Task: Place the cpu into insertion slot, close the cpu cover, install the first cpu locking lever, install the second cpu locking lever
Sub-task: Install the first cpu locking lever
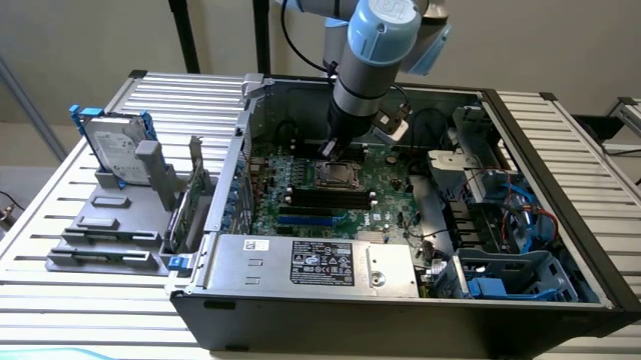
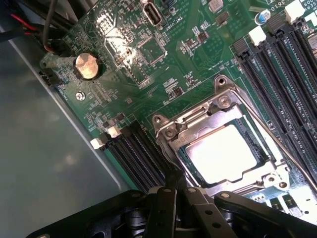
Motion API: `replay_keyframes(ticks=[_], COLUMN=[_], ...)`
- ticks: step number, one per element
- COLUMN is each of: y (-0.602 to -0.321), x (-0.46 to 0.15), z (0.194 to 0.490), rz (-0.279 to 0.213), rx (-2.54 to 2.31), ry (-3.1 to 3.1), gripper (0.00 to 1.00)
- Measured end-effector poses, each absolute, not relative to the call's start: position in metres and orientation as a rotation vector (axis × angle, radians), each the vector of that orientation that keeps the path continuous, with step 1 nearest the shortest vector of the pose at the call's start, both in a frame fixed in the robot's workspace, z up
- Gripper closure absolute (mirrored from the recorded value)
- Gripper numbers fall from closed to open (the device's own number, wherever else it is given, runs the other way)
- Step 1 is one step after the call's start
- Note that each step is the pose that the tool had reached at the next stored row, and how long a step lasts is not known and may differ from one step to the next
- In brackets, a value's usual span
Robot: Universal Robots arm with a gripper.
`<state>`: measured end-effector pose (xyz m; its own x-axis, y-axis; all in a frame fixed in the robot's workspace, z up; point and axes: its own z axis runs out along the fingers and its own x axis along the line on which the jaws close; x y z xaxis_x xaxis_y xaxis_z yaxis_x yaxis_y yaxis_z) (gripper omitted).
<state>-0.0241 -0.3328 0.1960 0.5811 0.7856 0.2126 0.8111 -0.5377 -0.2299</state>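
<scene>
The cpu (image 2: 225,152) is sitting flat in the slot (image 1: 338,175), its pale top glaring under the light. The cover (image 2: 208,116) is lying down over it, with the metal frame ringing the chip and the chip showing through the square opening. A thin lever (image 2: 271,133) is running low along one side of the frame.

The gripper (image 2: 177,188) is hanging just over the frame's edge beside the cpu. Its jaws are pressed together, with no gap showing at the tips and nothing between them. The tips seem to be touching the metal at that edge, though the gripper's own black bulk is hiding the exact spot.

Black memory slots (image 2: 133,153) are lying on both sides of the slot on the green board (image 2: 148,74), and a coin cell (image 2: 87,66) is sitting near the board's corner.

In the exterior view the arm (image 1: 365,67) is reaching down into the open case (image 1: 401,322), which is resting on the slatted worktop (image 1: 191,94). A grey labelled box (image 1: 320,261) is lying along the case's near side. A hard drive (image 1: 112,146) is standing on the worktop toward the exterior view's left.
</scene>
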Motion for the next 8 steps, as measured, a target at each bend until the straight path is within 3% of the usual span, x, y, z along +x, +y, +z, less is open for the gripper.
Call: replay_keyframes(ticks=[8], y=[-0.3315], x=[-0.0221], z=[0.1953], rz=[-0.118], rx=[-2.514], ry=[-1.308], gripper=[0.89])
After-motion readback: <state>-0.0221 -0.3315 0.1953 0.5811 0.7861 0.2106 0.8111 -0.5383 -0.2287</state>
